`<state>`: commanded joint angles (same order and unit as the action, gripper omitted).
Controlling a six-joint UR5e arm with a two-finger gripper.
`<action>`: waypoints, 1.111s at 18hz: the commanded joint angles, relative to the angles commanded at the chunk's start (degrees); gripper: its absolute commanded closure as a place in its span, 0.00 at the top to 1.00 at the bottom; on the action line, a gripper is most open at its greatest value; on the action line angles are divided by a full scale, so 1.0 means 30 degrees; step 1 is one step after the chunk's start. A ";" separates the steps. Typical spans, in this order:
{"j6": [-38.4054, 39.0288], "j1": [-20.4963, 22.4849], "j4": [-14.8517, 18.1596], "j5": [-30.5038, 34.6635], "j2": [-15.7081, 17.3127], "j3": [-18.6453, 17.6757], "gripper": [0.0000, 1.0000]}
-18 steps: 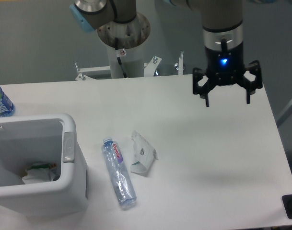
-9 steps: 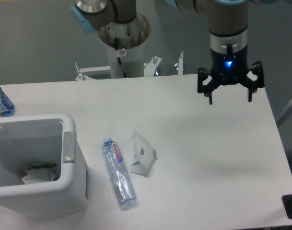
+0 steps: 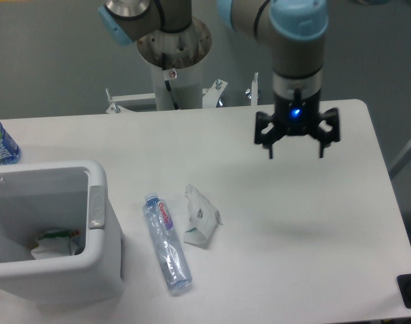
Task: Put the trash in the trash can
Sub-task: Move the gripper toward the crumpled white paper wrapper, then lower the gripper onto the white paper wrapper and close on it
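Camera shows the gripper (image 3: 295, 142), fingers wide and empty, has swung left toward the packet (image 3: 201, 217) and bottle (image 3: 167, 244). Pickup looks next; nothing grabbed yet.

The arm reaches in from the upper frame with its wrist vertical. The gripper (image 3: 295, 147) points straight down, jaws spread wide and holding nothing, a blue light lit on its body.

No lettering can be made out for certain. The clear bottle (image 3: 167, 244) carries a red-and-white label with script too blurred to read — the white paper packet (image 3: 200, 216) has small dark print, and the blue-labelled bottle (image 3: 1, 143) shows markings, all likewise illegible.
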<state>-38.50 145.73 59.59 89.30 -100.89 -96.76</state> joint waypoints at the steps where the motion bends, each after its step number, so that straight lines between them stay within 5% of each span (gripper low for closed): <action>1: 0.0000 -0.0234 0.0000 0.0000 -0.0146 -0.0264 1.00; 15: 0.1406 -0.2812 -0.0204 -0.2432 -0.2987 -0.0911 1.00; 20: 0.2841 -0.3517 -0.2167 -0.2286 -0.4013 -0.0969 1.00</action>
<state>-29.97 135.18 53.09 82.44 -112.93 -99.67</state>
